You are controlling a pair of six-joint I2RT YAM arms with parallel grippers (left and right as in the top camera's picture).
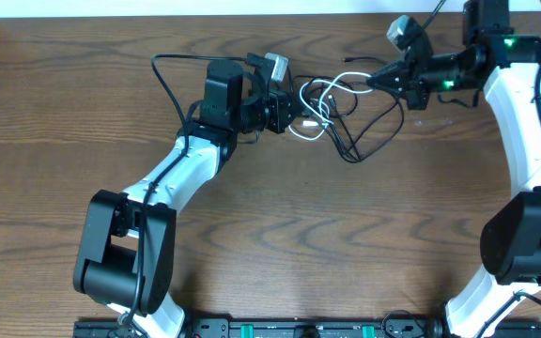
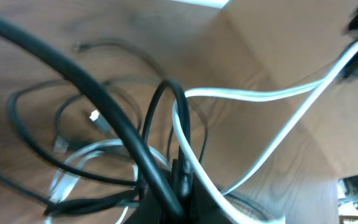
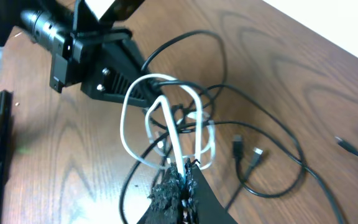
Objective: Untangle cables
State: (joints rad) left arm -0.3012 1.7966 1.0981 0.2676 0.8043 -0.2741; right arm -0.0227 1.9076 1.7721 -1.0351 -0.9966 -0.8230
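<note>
Closest in on the right wrist cam, the right fingers [image 3: 166, 193] are clamped shut on the white cable [image 3: 174, 137], pinching it right at the tips. Looks to me like that's the anchor end, held up off the surface [image 1: 252, 235] so the loops hang where they can be teased apart.

Just past that, the white one curls into a couple of loops threaded through the black cables [image 3: 194, 32]. That knot is the whole problem, and it sits between the two arms toward the far side of the wood. A pair of plug ends [image 3: 237, 146] lie loose off to one side, out of the knot.

Farther back, the left fingers [image 3: 126, 74] are closed too, nosed into the other side of the tangle. On the left wrist cam a black strand and the white one both run down into them. I can't tell exactly which strand they're pinching. My guess is they're set opposite each other to pull the bundle apart.

Count: one white cable, at least two black ones (can't separate them cleanly), three plug ends I can pick out, two arms.
</note>
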